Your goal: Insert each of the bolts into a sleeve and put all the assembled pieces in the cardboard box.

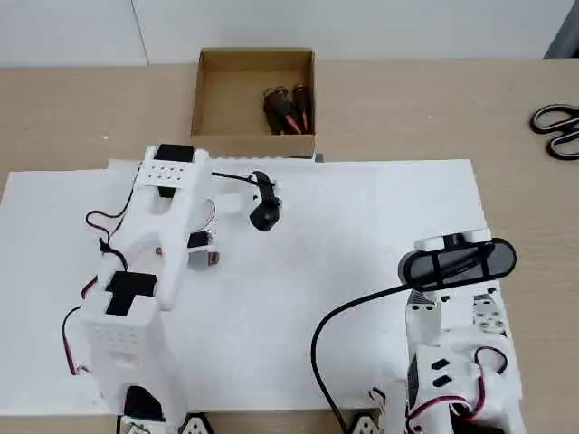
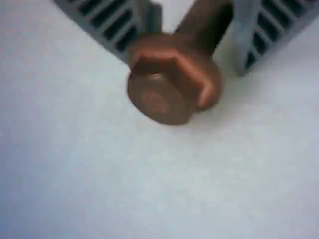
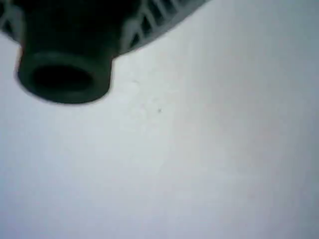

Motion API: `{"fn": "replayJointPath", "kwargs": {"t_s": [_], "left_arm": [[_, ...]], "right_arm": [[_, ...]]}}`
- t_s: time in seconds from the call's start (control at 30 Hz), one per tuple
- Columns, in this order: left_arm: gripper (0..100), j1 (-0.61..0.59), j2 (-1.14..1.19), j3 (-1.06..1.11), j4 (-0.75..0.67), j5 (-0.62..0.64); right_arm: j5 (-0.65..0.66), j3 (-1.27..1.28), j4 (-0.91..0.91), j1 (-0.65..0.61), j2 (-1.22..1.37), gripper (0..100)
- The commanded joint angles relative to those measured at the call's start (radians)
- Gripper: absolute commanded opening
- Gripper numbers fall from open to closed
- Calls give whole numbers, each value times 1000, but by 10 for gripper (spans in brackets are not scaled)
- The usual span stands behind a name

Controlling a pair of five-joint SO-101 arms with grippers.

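- Your box (image 1: 206, 99) sits at the far side of the tabletop (image 1: 407, 99), beyond the white sheet (image 1: 362, 217). It has at least two assembled pieces (image 1: 288, 108) in it, so that share is done.
- Your right tool (image 3: 75, 25) looks clamped on a black sleeve (image 3: 62, 79), close over the sheet, its bore facing out.
- Your left tool (image 2: 194, 57) pinches a copper bolt (image 2: 172, 87) by the shank, with the head sticking out near the sheet.
- Left to do, I judge: push this bolt into that sleeve, then drop the pair in the box.
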Motion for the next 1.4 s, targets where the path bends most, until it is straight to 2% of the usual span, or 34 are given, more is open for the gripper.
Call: {"fn": "replayJointPath", "kwargs": {"t_s": [0.0, 0.23, 0.4, 0.53, 0.73, 0.8, 0.9, 1.0, 1.2, 1.37], "left_arm": [[13, 11, 2, -15, -32, -6], [5, 14, -9, -19, -9, -3], [5, 20, -11, -136, 141, 18], [5, 17, -49, -255, 138, 227], [5, 69, -285, -298, 138, 543], [5, 92, -371, -294, 138, 598], [5, 120, -497, -246, 133, 601], [5, 144, -635, -202, 129, 672], [5, 187, -924, -25, 3, 1031], [5, 180, -1191, 231, -132, 1286]], "right_arm": [[6, -5, -19, 13, -4, 4], [6, -5, -21, 13, -4, 4], [6, -5, -18, 13, -4, 4], [21, -6, -18, 8, -4, 6], [176, -9, -22, 7, -13, 8], [173, -11, -33, 7, -13, 8], [172, -9, -82, 7, -13, 5], [100, -8, -156, 7, -13, 4], [-72, 49, -225, 1, -13, 4], [-138, 110, -257, -88, -15, 4]]}}
